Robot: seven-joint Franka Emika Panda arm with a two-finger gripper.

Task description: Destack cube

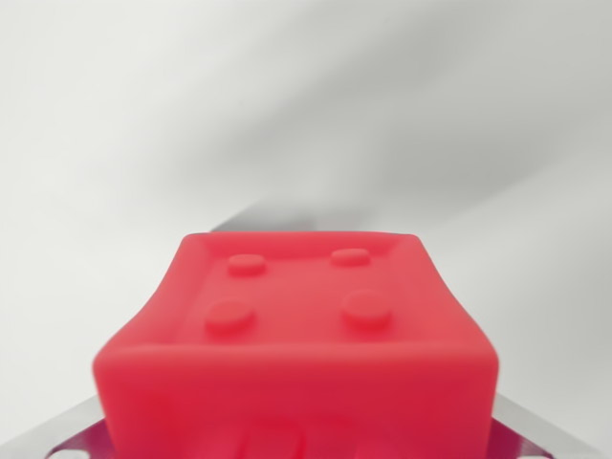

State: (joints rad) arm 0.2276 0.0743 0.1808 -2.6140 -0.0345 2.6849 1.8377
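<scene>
A red cube point(296, 354) filled the lower middle of the wrist view, right up close, four round studs on its top face. Metal claw point(296, 449) bits peeked out under it, but couldn't tell if they gripped it. Pale blurry surface point(143, 143) behind.

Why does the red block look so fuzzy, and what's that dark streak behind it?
In the wrist view the red cube sits too close to the camera, so its near edge blurs; the grey streak looks like a soft shadow on the white surface.
</scene>
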